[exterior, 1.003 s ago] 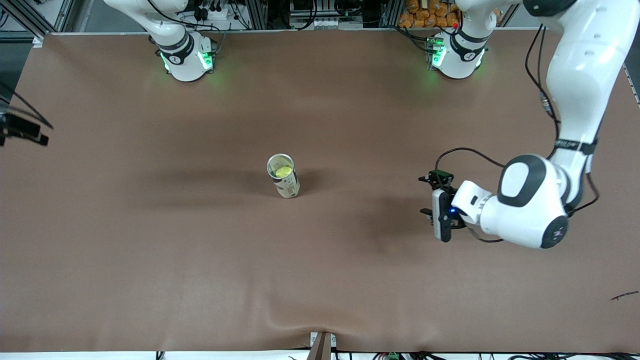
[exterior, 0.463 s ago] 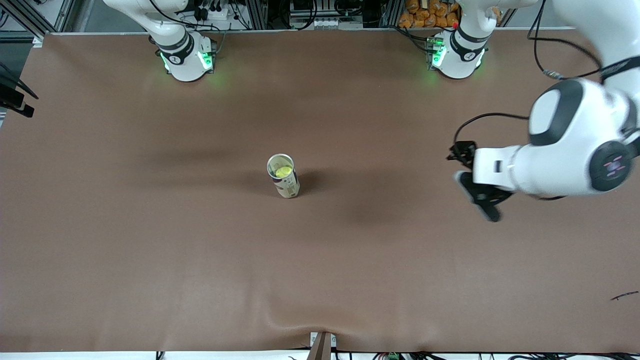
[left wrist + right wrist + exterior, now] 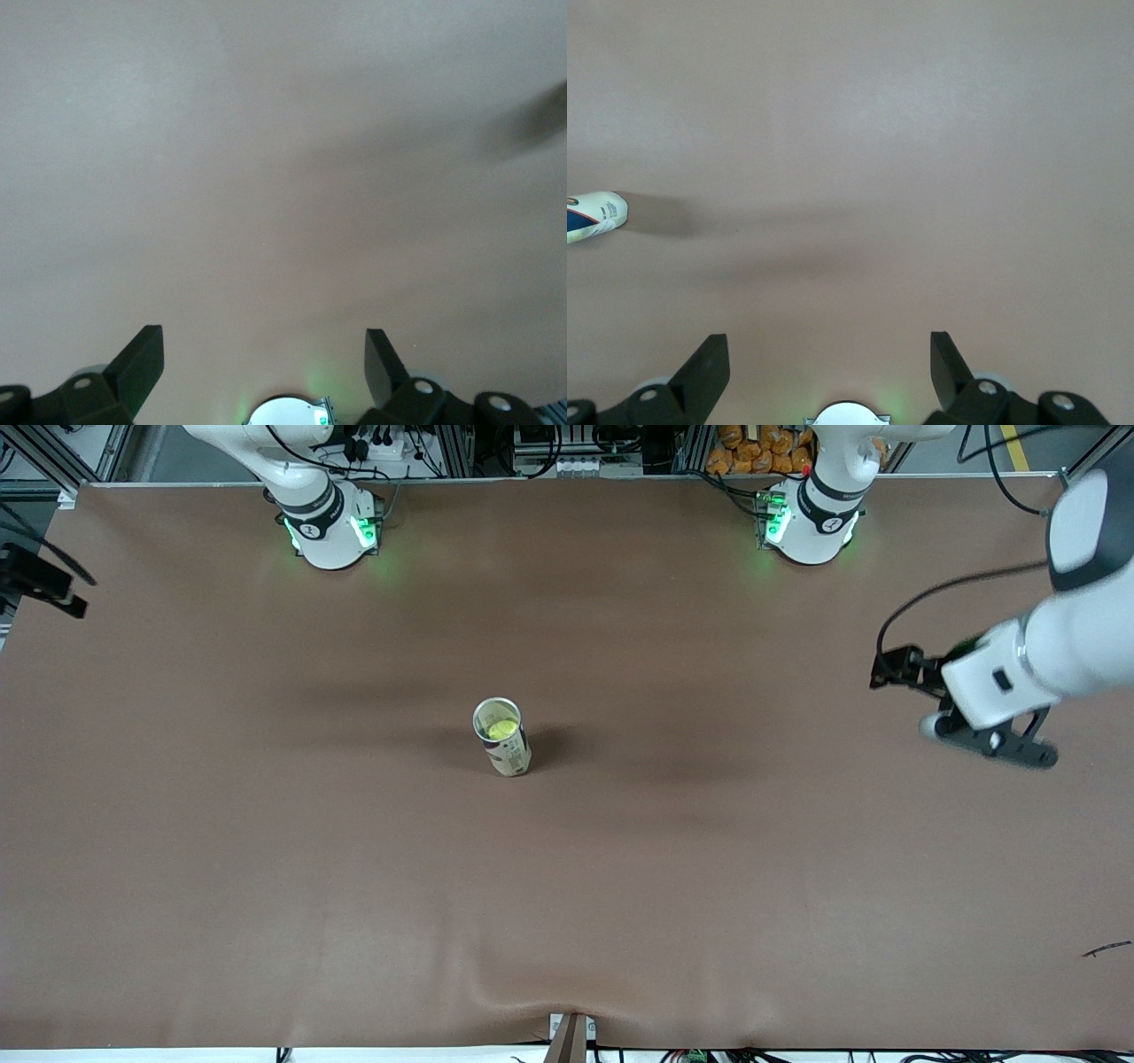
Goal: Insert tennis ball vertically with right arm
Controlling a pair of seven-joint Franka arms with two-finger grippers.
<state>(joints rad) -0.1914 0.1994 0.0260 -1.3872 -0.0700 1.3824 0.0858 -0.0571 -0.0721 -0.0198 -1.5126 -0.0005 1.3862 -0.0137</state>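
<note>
A white tube can stands upright in the middle of the brown table, its mouth open at the top. A yellow tennis ball sits inside it. My right gripper is up over the table edge at the right arm's end; its wrist view shows it open and empty, with the can at the picture's edge. My left gripper is raised over the left arm's end of the table, well apart from the can. It is open and empty in its wrist view.
The brown mat has a raised wrinkle at its edge nearest the front camera. Both arm bases stand along the edge farthest from the camera. A small dark scrap lies near the corner at the left arm's end.
My left arm has swung away from the can toward its own end of the table and turned its gripper. My right gripper has shifted slightly at the table's edge. The can and ball have not moved.
</note>
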